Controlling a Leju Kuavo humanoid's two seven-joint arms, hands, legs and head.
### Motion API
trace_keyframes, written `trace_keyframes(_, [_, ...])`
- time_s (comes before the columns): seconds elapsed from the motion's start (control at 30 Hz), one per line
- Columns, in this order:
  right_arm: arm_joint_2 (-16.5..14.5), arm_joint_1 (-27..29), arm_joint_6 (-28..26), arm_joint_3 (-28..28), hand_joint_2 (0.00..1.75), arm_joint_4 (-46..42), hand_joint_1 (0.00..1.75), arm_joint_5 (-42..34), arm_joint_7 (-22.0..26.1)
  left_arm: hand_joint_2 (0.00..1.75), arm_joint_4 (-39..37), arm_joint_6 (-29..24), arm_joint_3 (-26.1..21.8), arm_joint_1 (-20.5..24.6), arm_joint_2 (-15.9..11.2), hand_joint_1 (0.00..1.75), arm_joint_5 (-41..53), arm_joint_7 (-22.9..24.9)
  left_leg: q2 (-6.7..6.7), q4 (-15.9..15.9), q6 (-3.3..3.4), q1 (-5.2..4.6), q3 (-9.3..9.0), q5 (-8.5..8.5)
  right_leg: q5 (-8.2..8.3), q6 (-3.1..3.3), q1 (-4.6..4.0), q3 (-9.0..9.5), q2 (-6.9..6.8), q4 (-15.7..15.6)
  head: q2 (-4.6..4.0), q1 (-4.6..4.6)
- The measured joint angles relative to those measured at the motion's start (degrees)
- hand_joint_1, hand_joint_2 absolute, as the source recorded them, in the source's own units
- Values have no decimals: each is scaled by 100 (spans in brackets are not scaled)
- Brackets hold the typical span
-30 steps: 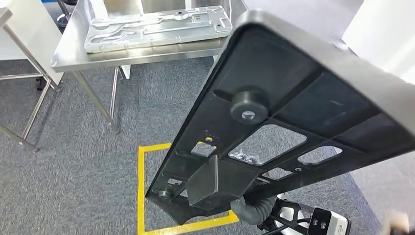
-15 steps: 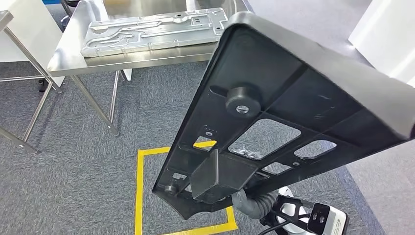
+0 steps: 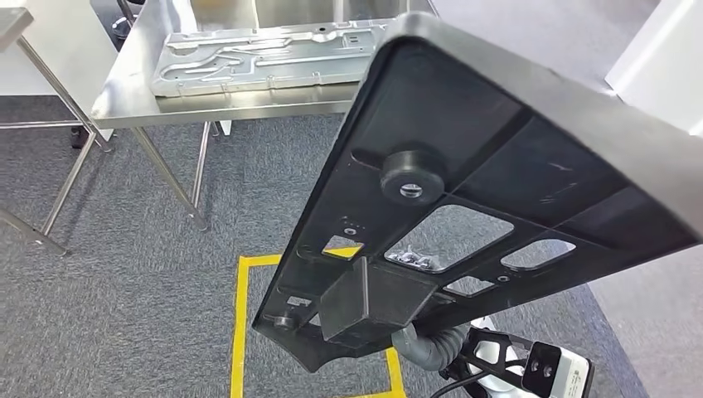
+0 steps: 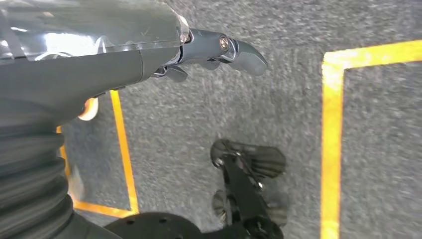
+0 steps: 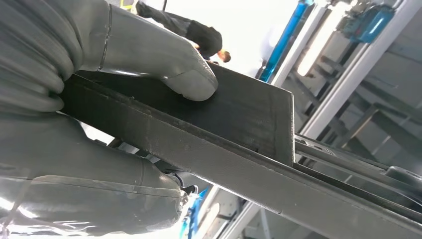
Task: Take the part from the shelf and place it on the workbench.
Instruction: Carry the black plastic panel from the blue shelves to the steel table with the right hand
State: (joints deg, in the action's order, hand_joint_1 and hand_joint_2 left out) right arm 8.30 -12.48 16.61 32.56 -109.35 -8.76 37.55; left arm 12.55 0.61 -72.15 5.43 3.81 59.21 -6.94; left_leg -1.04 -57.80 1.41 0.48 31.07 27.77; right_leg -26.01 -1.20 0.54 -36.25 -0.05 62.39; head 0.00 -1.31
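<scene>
- Since a second ago the whole view has hardly changed; the stainless steel workbench, bearing a silver machined plate, still sits at the upper left.
- The large black ribbed plastic part rises tilted from the right hand, thumb and fingers clamped on its edge.
- The left hand hangs over grey carpet, holding nothing, fingers extended.

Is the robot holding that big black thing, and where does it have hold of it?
Yes. The right hand grips the black part at its lower end, thumb on one face, fingers beneath.
</scene>
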Motion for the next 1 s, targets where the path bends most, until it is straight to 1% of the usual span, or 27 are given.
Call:
trace_keyframes(0.03, [-1, -24, 2, 1, 175, 9, 175, -16, 0, 175, 0, -1, -1, 6, 3, 0, -5, -2, -10, -1, -29, -6, -17, 29, 90, 27, -9, 92, 10, -245, 0, 0])
trace_keyframes(0.07, [-3, -44, 2, 1, 175, 18, 175, -31, 0, 175, 0, -3, -2, 9, 3, 0, -8, -3, -16, 2, -61, -11, -21, 51, 88, 57, -21, 131, 20, -355, 0, 0])
trace_keyframes(0.1, [-5, -56, 2, 1, 175, 24, 175, -42, 0, 175, 0, -4, -3, 11, 3, 0, -8, -4, -19, 11, -95, -16, -25, 65, 58, 87, -32, 137, 26, -381, 0, -1])
trace_keyframes(0.17, [-13, -69, 3, 1, 175, 27, 175, -51, 0, 175, 0, -7, -4, 10, 1, 0, -9, -4, -13, 5, -160, -11, -48, 114, 34, 157, -11, 181, 28, -427, 0, -1])
trace_keyframes(0.2, [-22, -80, 4, 1, 175, 28, 175, -52, 0, 175, 0, -7, -4, 13, 2, 0, -9, -5, -1, -95, -188, -8, -21, 177, 22, 193, 3, 225, 20, -457, 0, -1])
trace_keyframes(0.23, [-33, -93, 5, 1, 175, 28, 175, -54, 0, 175, 0, -7, -4, 18, 4, 0, -9, -6, 14, -323, -214, -3, 79, 291, 5, 224, 15, 274, 10, -483, 0, -2])
trace_keyframes(0.27, [-43, -106, 7, 1, 175, 30, 175, -55, 0, 175, 0, -8, -4, 19, 7, 0, -9, -7, 31, -670, -234, 6, 254, 438, -21, 246, 14, 313, -1, -492, 0, -2])
trace_keyframes(0.3, [-50, -116, 7, 1, 175, 36, 175, -57, 0, 175, 0, -8, -5, 17, 10, 0, -9, -8, 44, -1092, -252, 11, 494, 594, -49, 260, 10, 343, -8, -493, 0, -3])
trace_keyframes(0.33, [-53, -120, 5, 1, 175, 45, 175, -57, 0, 175, 0, -8, -5, 11, 10, 0, -8, -8, 51, -1464, -265, 16, 730, 690, -78, 265, 5, 371, -10, -493, 0, -3])
trace_keyframes(0.37, [-54, -120, -4, 1, 175, 57, 175, -56, -1, 175, 0, -8, -6, 2, 10, 0, -7, -8, 56, -1666, -269, 17, 893, 677, -107, 266, 0, 404, -10, -492, 0, -3])
trace_keyframes(0.4, [-54, -120, -24, 1, 175, 71, 175, -54, -2, 175, 0, -7, -7, -5, 10, 0, -3, -8, 58, -1648, -261, 16, 948, 545, -139, 265, -5, 445, -9, -491, 0, -3])
trace_keyframes(0.43, [-54, -124, -56, 1, 175, 84, 175, -45, -4, 175, 0, -4, -7, -8, 9, 0, 6, -8, 75, -1384, -240, 12, 879, 301, -177, 263, -10, 499, -23, -491, 0, -3])
trace_keyframes(0.47, [-54, -129, -97, 1, 175, 95, 175, -29, -5, 175, 0, -2, -7, -8, 8, 0, 17, -8, 145, -976, -202, -1, 735, 19, -219, 258, -16, 555, -38, -492, 0, -2])
trace_keyframes(0.5, [-53, -134, -139, 1, 175, 105, 175, -4, -7, 175, 0, 1, -7, 0, 5, 0, 28, -7, 265, -591, -154, -41, 591, -181, -261, 243, -36, 605, -59, -490, 0, -2])
trace_keyframes(0.53, [-50, -135, -177, 1, 175, 115, 175, 24, -7, 175, 0, 3, -6, 18, 2, 0, 38, -7, 373, -295, -103, -79, 473, -297, -296, 220, -51, 634, -83, -488, 0, -2])
trace_keyframes(0.57, [-46, -131, -204, 2, 175, 123, 175, 48, -5, 175, 0, 4, -5, 37, -1, 0, 42, -8, 453, -136, -61, -113, 418, -323, -324, 189, -64, 646, -107, -489, 0, -2])
trace_keyframes(0.6, [-40, -126, -215, 3, 175, 131, 175, 61, -4, 175, 0, 5, -5, 50, -3, 0, 45, -11, 466, -98, -31, -139, 407, -284, -342, 155, -75, 652, -141, -496, 0, -2])
trace_keyframes(0.67, [-31, -114, -192, 5, 175, 133, 175, 50, -1, 175, 0, 11, -4, 44, -2, 0, 52, -23, 376, -41, 11, -110, 380, -273, -393, 89, -77, 681, -198, -500, 0, -2])
trace_keyframes(0.7, [-27, -111, -161, 5, 175, 127, 175, 36, 0, 175, 0, 15, -4, 33, -2, 0, 56, -30, 343, -12, 37, -89, 350, -269, -455, 60, -76, 665, -178, -421, 0, -1])
trace_keyframes(0.73, [-24, -108, -132, 5, 175, 120, 175, 25, 1, 175, 0, 17, -4, 28, -1, 0, 59, -36, 318, 17, 63, -67, 316, -265, -560, 34, -74, 583, -135, -231, 0, -1])
trace_keyframes(0.77, [-17, -102, -104, 5, 175, 114, 175, 16, 2, 175, 0, 18, -4, 27, 0, 0, 59, -40, 298, 32, 86, -56, 288, -253, -705, 15, -58, 415, -77, 88, 0, -1])
trace_keyframes(0.83, [-2, -89, -65, 4, 175, 116, 175, -9, 2, 175, 0, 18, -4, 34, 1, 0, 60, -44, 254, 33, 111, -53, 252, -212, -973, -13, -35, -83, -22, 883, 0, -1])
trace_keyframes(0.87, [4, -81, -50, 4, 175, 122, 175, -25, 2, 175, 0, 18, -4, 32, 1, 0, 60, -45, 233, 31, 111, -53, 224, -186, -981, -23, -23, -280, -17, 1132, 0, -1])
trace_keyframes(0.9, [7, -78, -40, 3, 175, 127, 175, -40, 2, 175, 0, 18, -4, 26, 1, 0, 61, -45, 215, 29, 105, -53, 184, -155, -863, -27, -16, -373, -17, 1163, 0, -1])
trace_keyframes(0.93, [7, -78, -34, 3, 175, 130, 175, -51, 2, 175, 0, 18, -4, 21, 2, 0, 63, -45, 199, 28, 95, -52, 130, -121, -630, -21, -12, -343, -17, 957, 0, -1])
trace_keyframes(0.97, [7, -78, -31, 3, 175, 131, 175, -57, 2, 175, 0, 18, -4, 19, 3, 0, 68, -45, 185, 28, 83, -51, 68, -81, -331, -5, -10, -212, -18, 566, 0, -1])
trace_keyframes(1.0, [8, -80, -31, 2, 175, 133, 175, -60, 2, 175, 0, 18, -4, 19, 5, 0, 72, -45, 175, 28, 64, -56, 19, -43, -111, 17, -20, -54, -19, 174, 0, -1])
